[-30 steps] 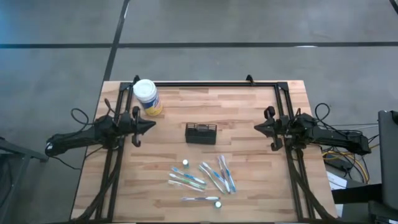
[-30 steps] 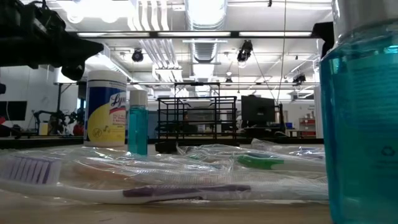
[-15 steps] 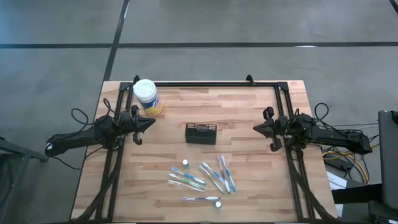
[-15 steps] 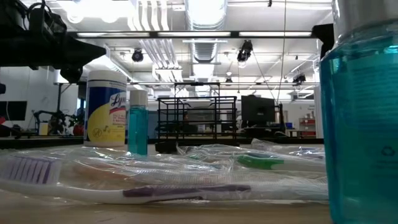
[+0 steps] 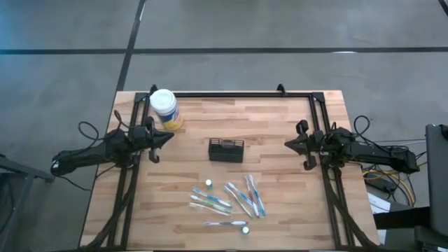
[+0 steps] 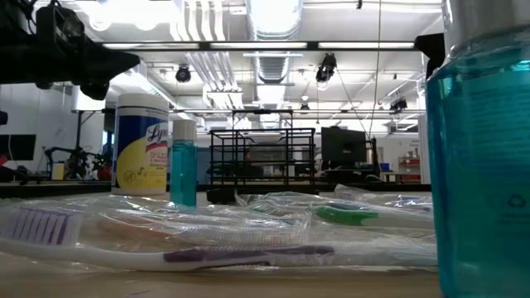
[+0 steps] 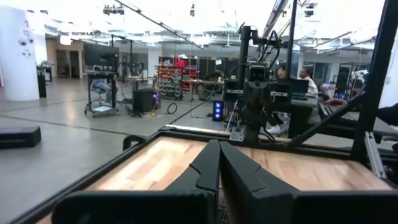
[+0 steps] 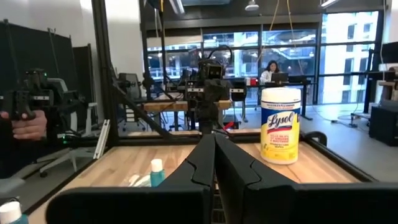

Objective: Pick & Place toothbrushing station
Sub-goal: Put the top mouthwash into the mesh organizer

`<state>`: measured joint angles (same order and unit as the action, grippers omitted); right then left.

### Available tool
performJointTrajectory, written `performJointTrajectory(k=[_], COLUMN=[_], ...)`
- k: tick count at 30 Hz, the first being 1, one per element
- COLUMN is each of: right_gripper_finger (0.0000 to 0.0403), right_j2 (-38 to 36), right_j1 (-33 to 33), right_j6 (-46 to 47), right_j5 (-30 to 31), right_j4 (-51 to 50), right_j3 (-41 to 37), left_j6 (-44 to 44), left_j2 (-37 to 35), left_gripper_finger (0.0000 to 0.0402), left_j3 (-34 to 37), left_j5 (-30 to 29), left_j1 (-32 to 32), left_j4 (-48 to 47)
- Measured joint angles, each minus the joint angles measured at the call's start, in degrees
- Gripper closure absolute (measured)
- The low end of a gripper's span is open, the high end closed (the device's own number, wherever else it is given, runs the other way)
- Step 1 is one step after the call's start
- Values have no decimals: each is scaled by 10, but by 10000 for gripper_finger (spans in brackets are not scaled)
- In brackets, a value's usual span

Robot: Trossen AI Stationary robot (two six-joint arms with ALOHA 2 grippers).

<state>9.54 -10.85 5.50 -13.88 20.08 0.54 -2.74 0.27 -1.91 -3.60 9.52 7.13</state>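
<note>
Wrapped toothbrushes [image 5: 227, 199] litter the near edge at six o'clock; a reach could snag them. The toothbrushing station [image 5: 226, 150] stands centre, ungrasped. Left gripper [image 5: 168, 137] at nine and right gripper [image 5: 289, 145] at three, both clenched empty, could knock it

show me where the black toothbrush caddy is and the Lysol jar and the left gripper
black caddy [image 5: 226, 150]: high view, middle of its slotted top.
Lysol jar [image 5: 163, 102]: high view, its white cap.
left gripper [image 5: 168, 137]: high view, its shut fingertips.
</note>
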Motion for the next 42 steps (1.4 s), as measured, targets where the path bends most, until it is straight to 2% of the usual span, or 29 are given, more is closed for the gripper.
performJointTrajectory(k=[12, 20, 27, 34, 42], right_gripper_finger=[394, 394, 394, 394, 394], right_j2=[0, 1, 0, 0, 0], right_j1=[0, 0, 1, 1, 1], right_j6=[-36, -47, -31, -28, -31], right_j5=[3, 4, 6, 50, 55], right_j4=[-18, -68, -71, -71, -71], right_j3=[0, 0, 0, 0, 0], left_j6=[84, 71, 57, 68, 68], left_j2=[7, 15, 15, 15, 15], left_gripper_finger=[388, 388, 388, 392, 393], left_j3=[0, -1, -3, -3, -3], left_j5=[3, 6, 6, 2, 1], left_j1=[0, 0, 0, 0, 0], left_j4=[15, -1, -3, -23, -39])
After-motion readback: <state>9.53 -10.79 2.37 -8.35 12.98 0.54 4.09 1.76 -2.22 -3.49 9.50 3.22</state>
